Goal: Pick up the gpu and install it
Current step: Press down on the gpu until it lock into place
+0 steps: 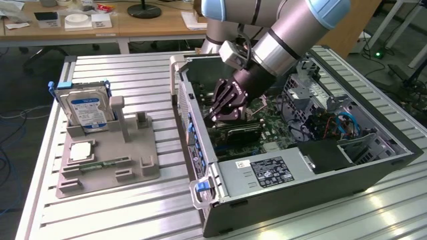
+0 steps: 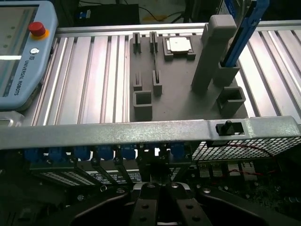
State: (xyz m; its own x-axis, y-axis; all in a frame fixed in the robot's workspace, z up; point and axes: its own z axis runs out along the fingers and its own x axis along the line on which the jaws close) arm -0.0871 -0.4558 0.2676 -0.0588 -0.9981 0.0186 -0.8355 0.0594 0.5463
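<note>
A: gpu (image 1: 241,131)?
B: Inside the open computer case (image 1: 373,165), standing on edge over the motherboard (image 1: 277,125), dark face toward the power supply. Long axis runs along the case's length, one end toward the case's rear wall (image 1: 189,120) (bracket end not clear to me).
A: gripper (image 1: 222,114)?
B: Fingers clamped together, tips down at the card's upper edge near the rear wall. Can't tell if it's actually pinching the card or just pressing on it.
A: Room around it?
B: Tight. Rear wall just beside the fingers, power supply (image 1: 267,172) near the card's other side, drive cage and cables (image 1: 333,125) further in. Case top is open.
A: Outside the case?
B: Ribbed aluminium table (image 1: 133,210). Grey fixture tray (image 1: 107,165) beside the rear wall, well apart from the card, holding a hard drive (image 1: 85,107) upright, a CPU (image 1: 80,151) and a memory stick (image 1: 105,163). Teach pendant (image 2: 19,52) also on the table. Wooden desks (image 1: 133,25) behind, office floor.
</note>
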